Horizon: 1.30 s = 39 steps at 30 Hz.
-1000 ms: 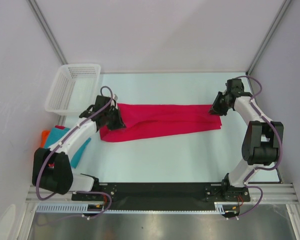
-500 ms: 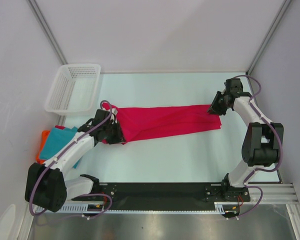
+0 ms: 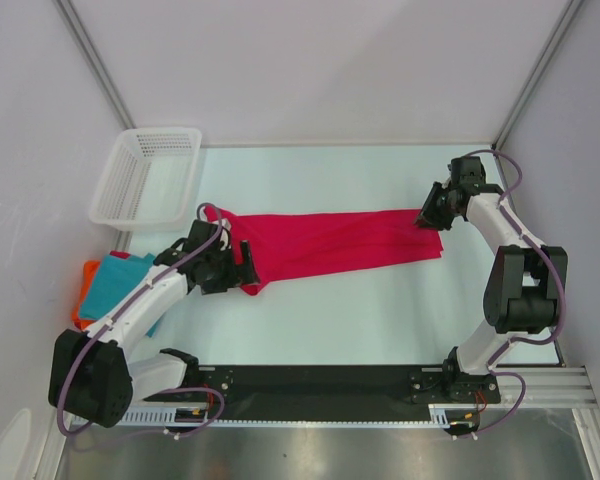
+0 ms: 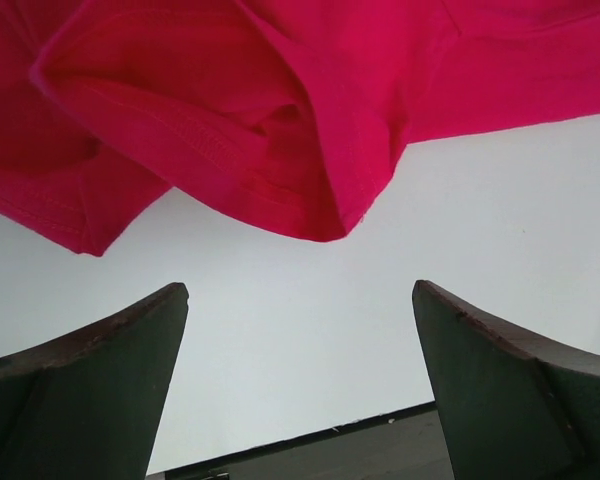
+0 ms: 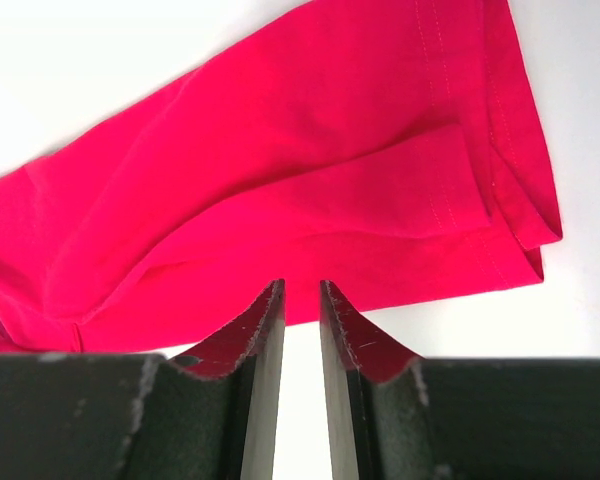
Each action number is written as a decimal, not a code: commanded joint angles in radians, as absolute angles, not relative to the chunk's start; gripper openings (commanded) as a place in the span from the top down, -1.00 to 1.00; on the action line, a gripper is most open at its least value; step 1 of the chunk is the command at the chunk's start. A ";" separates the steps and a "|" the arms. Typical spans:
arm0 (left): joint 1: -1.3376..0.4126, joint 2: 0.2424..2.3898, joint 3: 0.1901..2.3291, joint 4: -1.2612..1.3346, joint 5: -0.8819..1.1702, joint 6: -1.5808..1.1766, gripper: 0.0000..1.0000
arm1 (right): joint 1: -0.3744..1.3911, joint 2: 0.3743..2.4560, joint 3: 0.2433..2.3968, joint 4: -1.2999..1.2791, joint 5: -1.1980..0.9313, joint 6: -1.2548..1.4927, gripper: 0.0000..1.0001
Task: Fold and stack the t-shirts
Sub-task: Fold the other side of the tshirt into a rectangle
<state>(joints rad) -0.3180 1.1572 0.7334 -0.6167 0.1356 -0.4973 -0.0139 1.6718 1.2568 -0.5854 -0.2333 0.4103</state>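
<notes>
The crimson-pink t-shirt [image 3: 340, 240] lies as a long band across the middle of the table. Its left end is bunched in folds [image 4: 280, 100]. My left gripper [image 3: 244, 270] sits at that bunched end, jaws wide open [image 4: 300, 290], with only bare table between them and the cloth just ahead of the tips. At the shirt's right end, my right gripper [image 3: 424, 217] points at the hem [image 5: 280, 180]. Its jaws stand a narrow gap apart [image 5: 302, 285], table showing between them. The teal t-shirt [image 3: 115, 282] lies on the orange one [image 3: 87, 272] at the left edge.
A white mesh basket [image 3: 145, 180] stands at the far left corner. The black mounting rail [image 3: 320, 382] runs along the near edge. White walls close in the table on three sides.
My left gripper moved toward the near edge with the shirt's left end, then opened and let it go. The cloth there now lies bunched. The right arm has held still.
</notes>
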 commanded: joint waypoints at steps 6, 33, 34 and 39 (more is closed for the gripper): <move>-0.319 1.242 0.897 -0.649 -0.112 -0.529 -0.99 | -0.008 1.634 1.278 -0.581 -0.236 0.405 0.49; -0.199 1.513 0.950 -0.515 -0.009 -0.511 0.58 | -0.026 1.646 1.276 -0.592 -0.241 0.371 0.50; -0.199 1.509 0.946 -0.515 0.018 -0.515 0.85 | -0.026 1.644 1.275 -0.592 -0.241 0.371 0.50; -0.199 1.479 0.923 -0.515 0.029 -0.515 0.99 | -0.026 1.643 1.270 -0.592 -0.245 0.371 0.50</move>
<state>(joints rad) -0.2024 1.5276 0.9363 -0.5480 -0.0116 -0.5072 -0.0288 1.6646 1.2568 -0.5972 -0.2337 0.3870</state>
